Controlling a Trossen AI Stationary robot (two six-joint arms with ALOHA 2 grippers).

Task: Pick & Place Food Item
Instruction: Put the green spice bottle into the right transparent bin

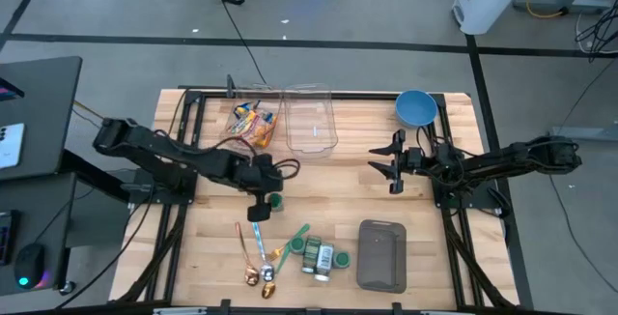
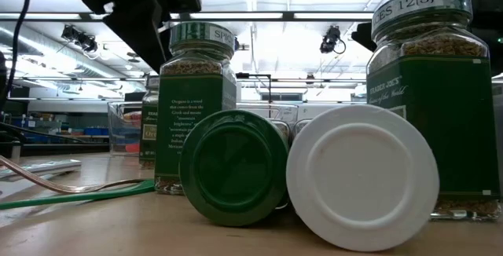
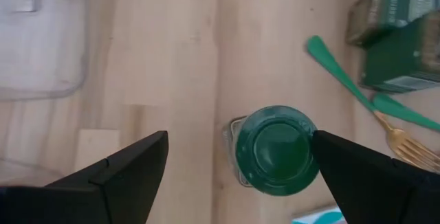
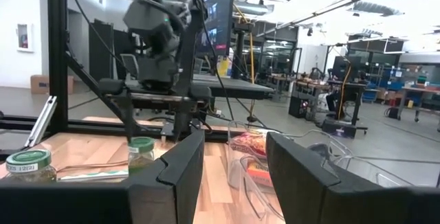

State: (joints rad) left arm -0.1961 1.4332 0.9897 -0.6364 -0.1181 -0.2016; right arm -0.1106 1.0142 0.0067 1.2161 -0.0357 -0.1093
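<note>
From above, we see the left gripper (image 1: 262,202) hanging over the middle of the table (image 1: 425,257), directly above a small green-lidded jar (image 1: 275,200) that stands upright on the wood. The left arm stretches in low from the left side, its wrist bent down. The right gripper (image 1: 394,166) waits apart on the right, near the blue bowl (image 1: 415,107), the arm reaching out almost level. Behind the jar are two clear containers (image 1: 311,117), one with snack packets (image 1: 251,120); we think the jar should go there, but we cannot be sure. More jars (image 1: 320,257), spoons (image 1: 259,255) and a grey lid (image 1: 381,254) lie at the front.

At table height, a standing spice jar (image 2: 196,107) is under the dark left gripper (image 2: 141,5); two fallen jars show only their lids.

In the left wrist view, the fingers (image 3: 124,172) stand wide apart, with the jar's green lid (image 3: 275,150) between them, closer to one side. They hold nothing; this spread seems chosen so the jar is bracketed.

In the right wrist view, its own fingers (image 4: 175,176) are half spread with only air between, pointing across the table towards the other arm
</note>
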